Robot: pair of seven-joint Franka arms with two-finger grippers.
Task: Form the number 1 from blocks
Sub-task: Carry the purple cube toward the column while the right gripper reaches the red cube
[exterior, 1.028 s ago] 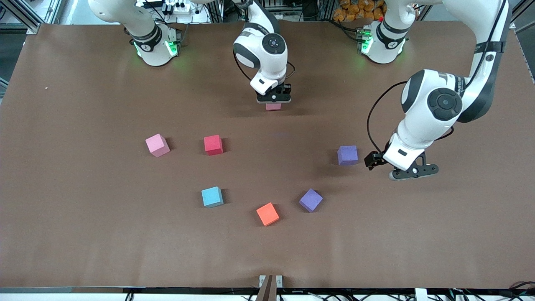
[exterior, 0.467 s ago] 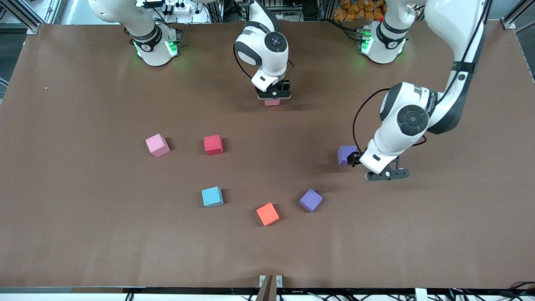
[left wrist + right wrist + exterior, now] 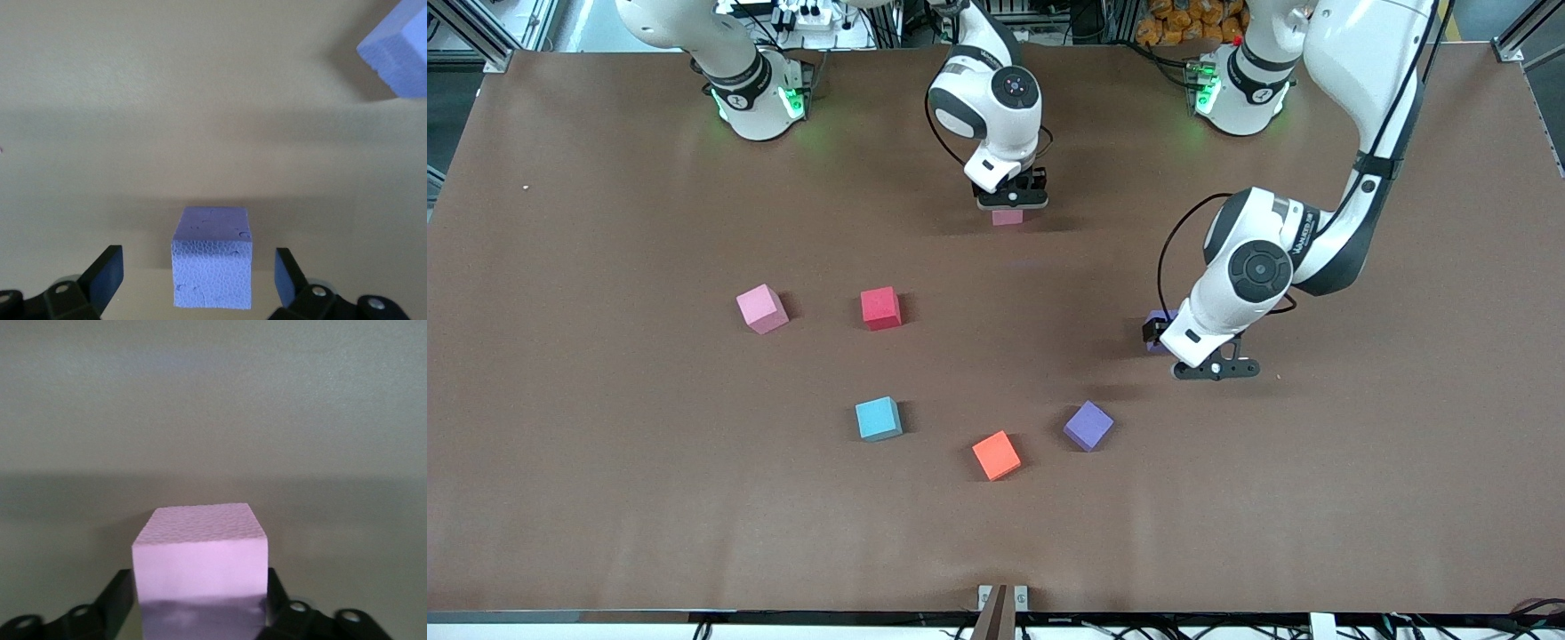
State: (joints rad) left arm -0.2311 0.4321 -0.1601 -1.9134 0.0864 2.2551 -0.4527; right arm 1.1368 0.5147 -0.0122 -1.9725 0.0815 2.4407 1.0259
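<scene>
My right gripper (image 3: pixel 1009 203) is opening around a pink block (image 3: pixel 1007 216), low over the table midway between the two bases; its fingers (image 3: pixel 121 590) are at the block's sides (image 3: pixel 200 553). My left gripper (image 3: pixel 1163 336) is open, above a purple block (image 3: pixel 1153 321) that the hand mostly hides. That block (image 3: pixel 213 257) sits below the fingers (image 3: pixel 107 270) with a gap on each side. On the table lie a second pink block (image 3: pixel 762 308), a red one (image 3: pixel 880 308), a light blue one (image 3: pixel 878 419), an orange one (image 3: pixel 996 455) and a second purple one (image 3: pixel 1088 426). No green block shows.
The brown table (image 3: pixel 605 498) has wide bare stretches near the front camera and at both ends. The arm bases (image 3: pixel 760 98) stand along the edge farthest from the front camera. The second purple block's corner (image 3: pixel 400 53) shows in the left wrist view.
My left arm has swung toward the right arm's end and come down, so its open gripper now hangs above the purple block. My right gripper with the pink block crept slightly toward the bases.
</scene>
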